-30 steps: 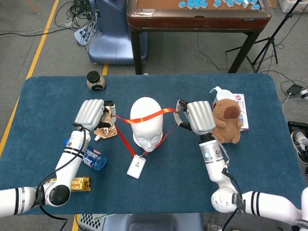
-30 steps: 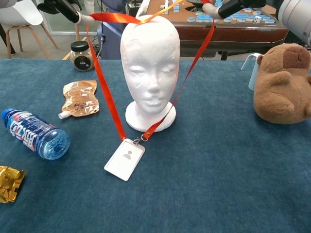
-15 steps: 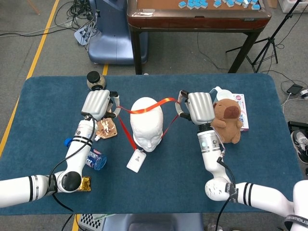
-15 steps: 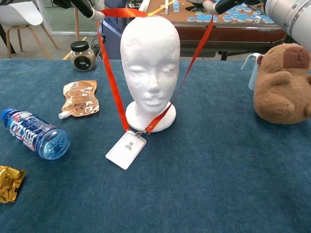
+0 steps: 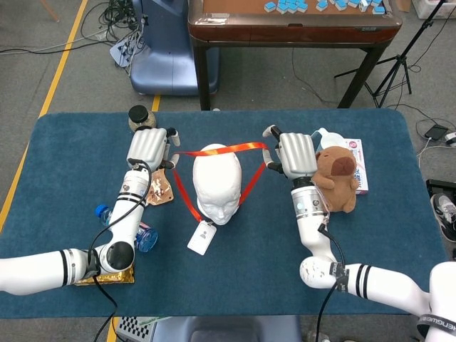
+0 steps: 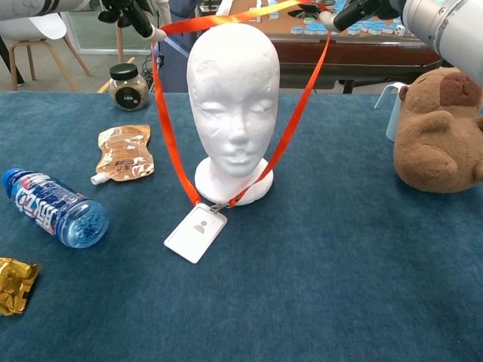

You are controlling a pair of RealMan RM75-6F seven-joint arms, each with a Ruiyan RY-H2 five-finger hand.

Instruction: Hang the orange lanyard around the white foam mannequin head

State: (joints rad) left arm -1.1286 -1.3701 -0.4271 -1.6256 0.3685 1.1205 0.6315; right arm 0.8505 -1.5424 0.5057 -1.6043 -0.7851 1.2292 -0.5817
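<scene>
While the white foam mannequin head is standing upright near the middle of the blue table, both hands are holding the orange lanyard stretched over its top. The left hand is pinching the strap on the left side of the head, and the right hand is pinching it on the other side. From the head view, the strap is running almost straight between the two hands, just at the crown. From the chest view, the two sides of the strap are hanging down past the cheeks and meeting at the foam base, where the white badge holder is lying flat on the table, touching the base edge. I cannot tell whether the strap is touching the crown or is slightly above it.

A glass jar is standing behind the left hand. A brown pouch, a plastic water bottle and a gold wrapper are lying to the left. A capybara plush toy is sitting just beside the right hand
</scene>
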